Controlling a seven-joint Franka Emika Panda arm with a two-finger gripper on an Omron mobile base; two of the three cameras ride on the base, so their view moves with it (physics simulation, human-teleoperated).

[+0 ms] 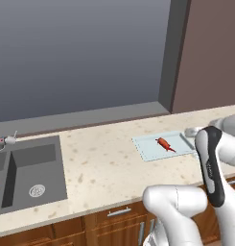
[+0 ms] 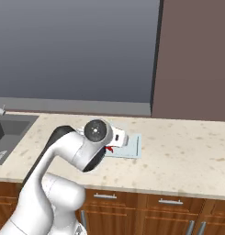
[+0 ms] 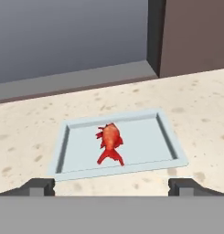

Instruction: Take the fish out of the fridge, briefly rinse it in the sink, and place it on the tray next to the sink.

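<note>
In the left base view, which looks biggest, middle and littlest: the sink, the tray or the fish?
Biggest to littlest, as they look in that view:
1. The sink, though it is cut off at the left edge.
2. The tray.
3. The fish, lying on the tray.

Speckled beige countertop (image 1: 104,158); brown wooden drawer fronts (image 2: 178,204) beneath, silver handles (image 2: 171,201); grey window ledge (image 3: 77,80); brown wall panel (image 2: 196,55)

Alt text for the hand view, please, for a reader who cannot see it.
A small red-orange fish lies in the middle of a flat pale blue-white rectangular tray on a speckled beige stone counter. The open tool sits back from the tray's near rim, its dark fingertips wide apart and touching nothing.
</note>
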